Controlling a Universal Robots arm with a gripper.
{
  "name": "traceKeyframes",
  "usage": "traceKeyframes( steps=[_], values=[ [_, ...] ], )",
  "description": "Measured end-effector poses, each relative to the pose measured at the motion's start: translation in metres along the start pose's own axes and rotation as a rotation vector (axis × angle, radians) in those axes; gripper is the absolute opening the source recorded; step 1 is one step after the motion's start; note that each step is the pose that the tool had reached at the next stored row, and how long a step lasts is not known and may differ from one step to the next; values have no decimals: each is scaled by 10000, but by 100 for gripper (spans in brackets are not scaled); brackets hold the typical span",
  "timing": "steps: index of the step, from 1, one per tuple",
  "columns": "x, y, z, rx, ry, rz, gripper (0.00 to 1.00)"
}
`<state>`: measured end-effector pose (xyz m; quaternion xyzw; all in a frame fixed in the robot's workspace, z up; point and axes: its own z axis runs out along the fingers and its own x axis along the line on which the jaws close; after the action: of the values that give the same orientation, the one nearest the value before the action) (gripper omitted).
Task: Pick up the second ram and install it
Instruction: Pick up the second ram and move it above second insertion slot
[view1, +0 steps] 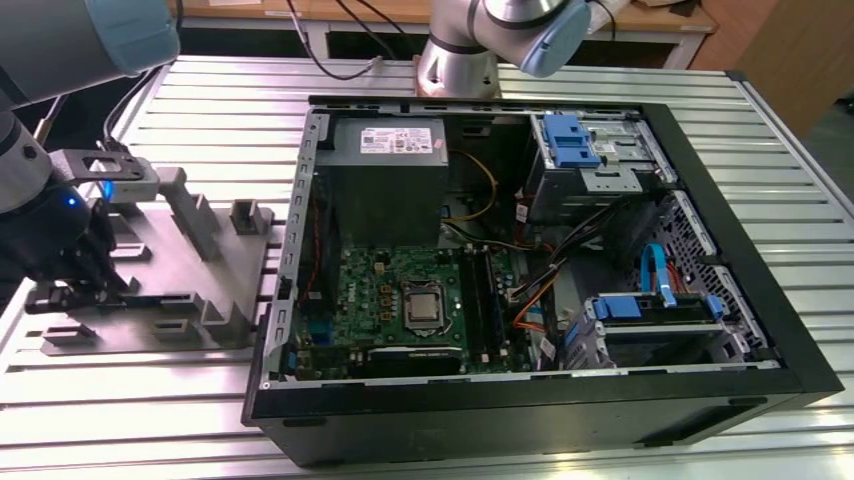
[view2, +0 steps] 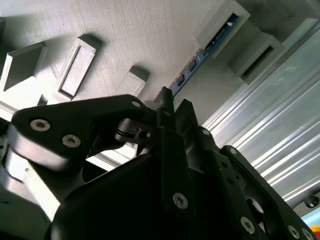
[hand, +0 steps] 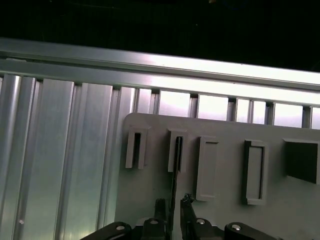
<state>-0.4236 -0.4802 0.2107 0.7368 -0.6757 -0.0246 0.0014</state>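
The second ram (hand: 177, 155) is a thin dark stick standing on edge in a slot of the grey tray (hand: 225, 125). In the second wrist view the second ram (view2: 200, 55) runs between two tray blocks toward the fingertips. My gripper (hand: 173, 207) is low over its near end, one finger on each side with a narrow gap to the stick, so it is open. In the exterior view the gripper (view1: 74, 290) hangs over the left part of the tray (view1: 174, 290), at the exterior view's left of the open computer case. The motherboard's slots (view1: 487, 300) lie beside the CPU socket (view1: 424, 305).
The open black case (view1: 534, 400) sits mid-table with power supply (view1: 387, 150), drive bays (view1: 587, 150) and loose cables. Grey tray blocks (view1: 247, 215) stand up around the gripper. Another arm's base (view1: 461, 50) is at the back. The table is slatted aluminium (hand: 60, 150).
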Motion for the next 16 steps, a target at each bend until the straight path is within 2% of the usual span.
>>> traceKeyframes(
  steps=[1, 2, 8, 16],
  values=[
    [0, 0, 0, 0, 0, 0, 23],
    [0, 0, 0, 0, 0, 0, 30],
    [-1, 19, 31, 2, -3, 52, 30],
    [-4, 70, 71, 17, -17, 472, 30]
  ],
)
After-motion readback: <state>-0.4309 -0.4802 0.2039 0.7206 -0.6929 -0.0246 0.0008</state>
